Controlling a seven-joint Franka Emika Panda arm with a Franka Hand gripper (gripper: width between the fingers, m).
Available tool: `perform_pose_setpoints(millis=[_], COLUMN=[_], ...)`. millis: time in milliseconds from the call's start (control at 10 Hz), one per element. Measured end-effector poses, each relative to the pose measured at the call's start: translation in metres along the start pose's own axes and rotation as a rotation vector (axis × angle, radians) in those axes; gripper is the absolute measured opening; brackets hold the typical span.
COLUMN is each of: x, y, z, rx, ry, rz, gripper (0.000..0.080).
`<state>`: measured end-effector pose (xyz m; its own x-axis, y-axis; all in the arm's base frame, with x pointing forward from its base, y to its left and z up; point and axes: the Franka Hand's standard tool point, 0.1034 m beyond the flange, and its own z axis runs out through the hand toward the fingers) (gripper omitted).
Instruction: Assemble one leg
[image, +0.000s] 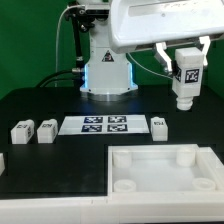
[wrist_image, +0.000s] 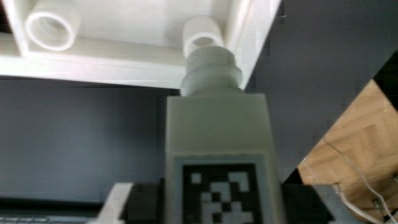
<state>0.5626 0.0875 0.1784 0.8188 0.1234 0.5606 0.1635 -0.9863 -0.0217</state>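
My gripper (image: 187, 62) is shut on a leg (image: 186, 78), a chunky white block with a black-and-white tag on its face, and holds it upright in the air above the table at the exterior view's right. The leg's narrow peg end points down. In the wrist view the leg (wrist_image: 217, 120) runs away from the gripper (wrist_image: 221, 212), and its peg tip lies over a corner of the large white panel (wrist_image: 125, 55), next to a round socket (wrist_image: 52, 35). The panel (image: 160, 175) lies at the front right of the table.
Three more legs lie on the black table: two at the left (image: 20, 132) (image: 45, 130) and one right of the middle (image: 158, 124). The marker board (image: 105, 124) lies between them. The robot base (image: 105, 75) stands behind it. A white part (image: 2, 160) shows at the left edge.
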Motion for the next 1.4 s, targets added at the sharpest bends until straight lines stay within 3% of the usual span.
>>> perform_pose_setpoints(millis=[500, 900, 1100, 1400], x=[-0.005, 0.01, 0.009, 0.001], y=[-0.001, 0.007, 0.0, -0.005], z=[0.004, 0.057, 0.084, 0.102], rx=[0.008, -0.005, 0.011, 0.018], ry=[-0.019, 0.041, 0.032, 0.021], rz=[0.005, 0.035, 0.055, 0.062], gripper=[0.029, 0.029, 0.029, 0.029])
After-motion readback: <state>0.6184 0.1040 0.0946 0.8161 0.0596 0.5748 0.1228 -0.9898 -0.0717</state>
